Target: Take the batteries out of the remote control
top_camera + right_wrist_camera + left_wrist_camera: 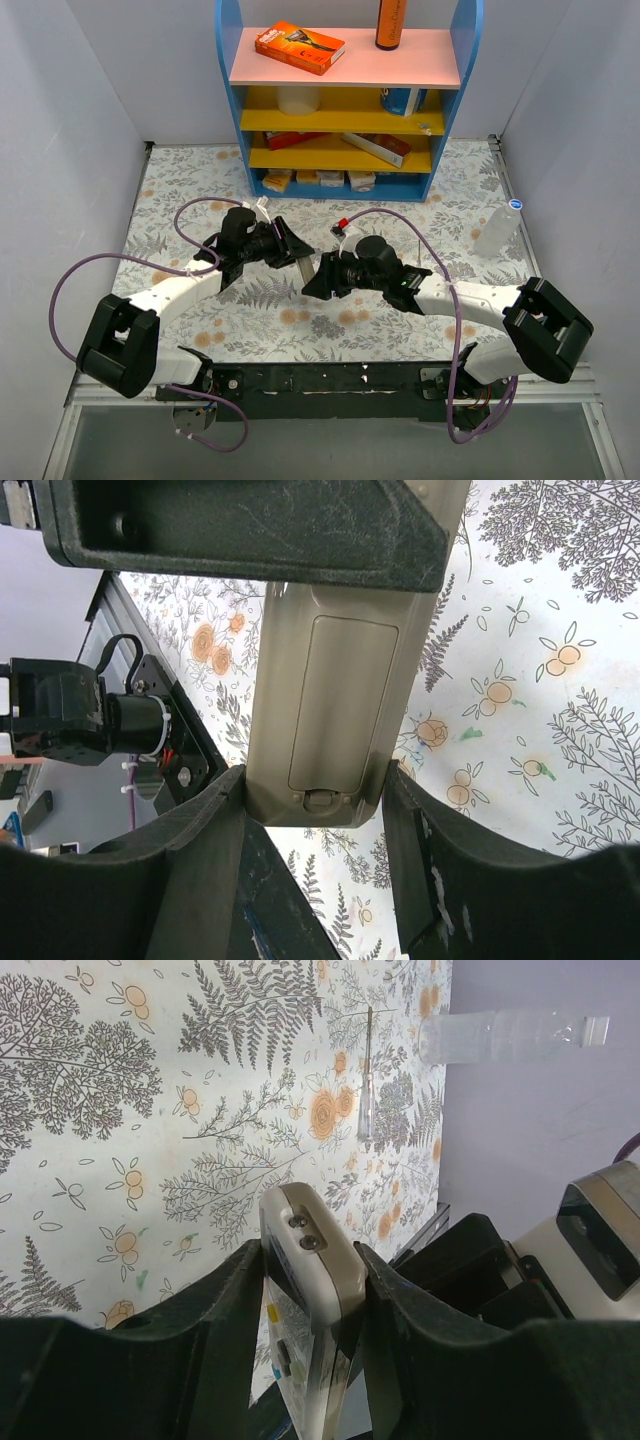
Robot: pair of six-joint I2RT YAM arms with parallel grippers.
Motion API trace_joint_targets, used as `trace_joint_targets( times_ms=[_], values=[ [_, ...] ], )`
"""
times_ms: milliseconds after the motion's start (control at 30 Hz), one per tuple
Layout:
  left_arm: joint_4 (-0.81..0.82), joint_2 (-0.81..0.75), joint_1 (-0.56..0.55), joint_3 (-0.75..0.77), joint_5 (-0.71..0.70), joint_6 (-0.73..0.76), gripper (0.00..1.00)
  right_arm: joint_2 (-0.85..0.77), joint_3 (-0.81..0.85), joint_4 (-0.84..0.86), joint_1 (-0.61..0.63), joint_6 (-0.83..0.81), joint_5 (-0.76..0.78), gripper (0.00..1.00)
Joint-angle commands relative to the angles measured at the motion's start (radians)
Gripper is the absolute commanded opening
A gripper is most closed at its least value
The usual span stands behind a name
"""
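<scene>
Top view: both arms meet mid-table, left gripper (297,250) and right gripper (320,274) on opposite ends of the remote control (307,262), which is held off the floral table (180,190) near its centre. Blue shelf (228,100) at far edge, orange box (299,47) on its top board, clear bottle (499,229) far right. Left wrist view: left gripper (312,1250) clamps the remote control (305,1295), fingers (235,1295) pressed on both long sides, the end with two small emitters pointing out past them; the bottle (500,1036) shows far off at the wall. Right wrist view: right gripper (315,780) is closed on the remote's other end, fingers (420,830) touching both sides. Battery cover (345,715) faces the camera and is on, so the batteries are hidden.
</scene>
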Motion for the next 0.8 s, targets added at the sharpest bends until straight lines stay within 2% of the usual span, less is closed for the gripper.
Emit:
trace_joint_targets(
  times_ms=[0, 67, 200, 233, 333, 500, 733, 767],
  values=[
    [-0.021, -0.039, -0.005, 0.009, -0.011, 0.024, 0.00, -0.019, 0.010, 0.071, 0.000, 0.015, -0.026, 0.01],
    [-0.042, -0.030, -0.005, 0.029, -0.015, 0.047, 0.00, -0.013, 0.024, 0.050, 0.000, 0.002, -0.034, 0.01],
    [-0.172, -0.010, -0.005, 0.073, -0.069, 0.059, 0.47, -0.004, 0.037, 0.016, 0.000, -0.009, -0.007, 0.01],
    [-0.186, -0.007, -0.005, 0.080, -0.090, 0.059, 0.49, -0.001, 0.039, 0.015, 0.000, -0.009, -0.004, 0.01],
    [-0.228, 0.004, -0.003, 0.095, -0.115, 0.045, 0.48, 0.004, 0.042, 0.010, 0.000, -0.009, -0.001, 0.01],
    [-0.259, 0.027, -0.005, 0.120, -0.120, 0.016, 0.39, 0.013, 0.050, -0.007, 0.002, -0.015, 0.013, 0.01],
    [-0.297, 0.031, -0.005, 0.149, -0.153, 0.001, 0.39, 0.011, 0.048, -0.016, 0.000, -0.021, 0.030, 0.01],
    [-0.297, 0.034, -0.005, 0.150, -0.153, -0.001, 0.26, 0.016, 0.050, -0.016, 0.002, -0.018, 0.030, 0.01]
  ],
)
